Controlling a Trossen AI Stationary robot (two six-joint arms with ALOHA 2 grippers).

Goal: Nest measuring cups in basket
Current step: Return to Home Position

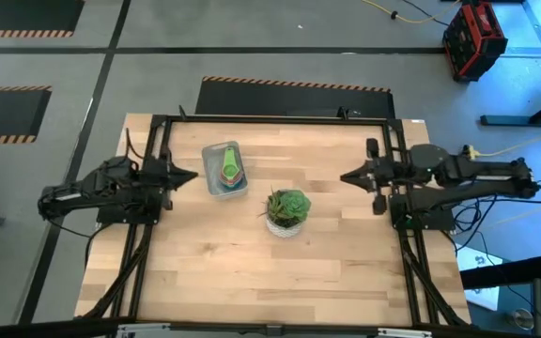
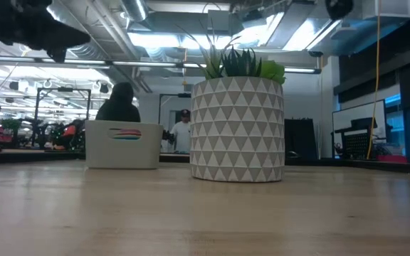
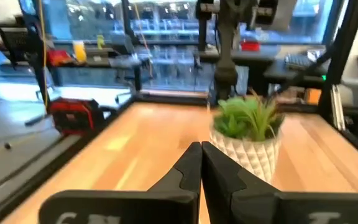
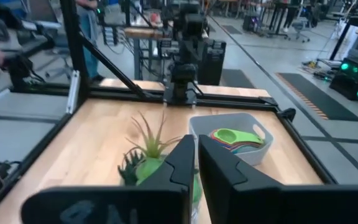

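The translucent grey-white basket point(image 1: 224, 169) stands on the table's far left part, also seen in the low view point(image 2: 123, 144) and the right wrist view point(image 4: 232, 138). Inside it lie the measuring cups point(image 1: 230, 167), stacked one in another with the green one point(image 4: 235, 135) on top; red, blue and orange rims show beneath it. My left gripper point(image 1: 192, 176) hangs shut above the left edge, just left of the basket point(image 3: 201, 155). My right gripper point(image 1: 346, 176) is shut above the right side point(image 4: 196, 152). Neither touches anything.
A white triangle-patterned pot with a green leafy plant point(image 1: 287, 211) stands near the table's middle, right of and nearer than the basket, large in the low view point(image 2: 237, 128). Bare wood lies along the near half. People show in the room beyond the table point(image 2: 119, 103).
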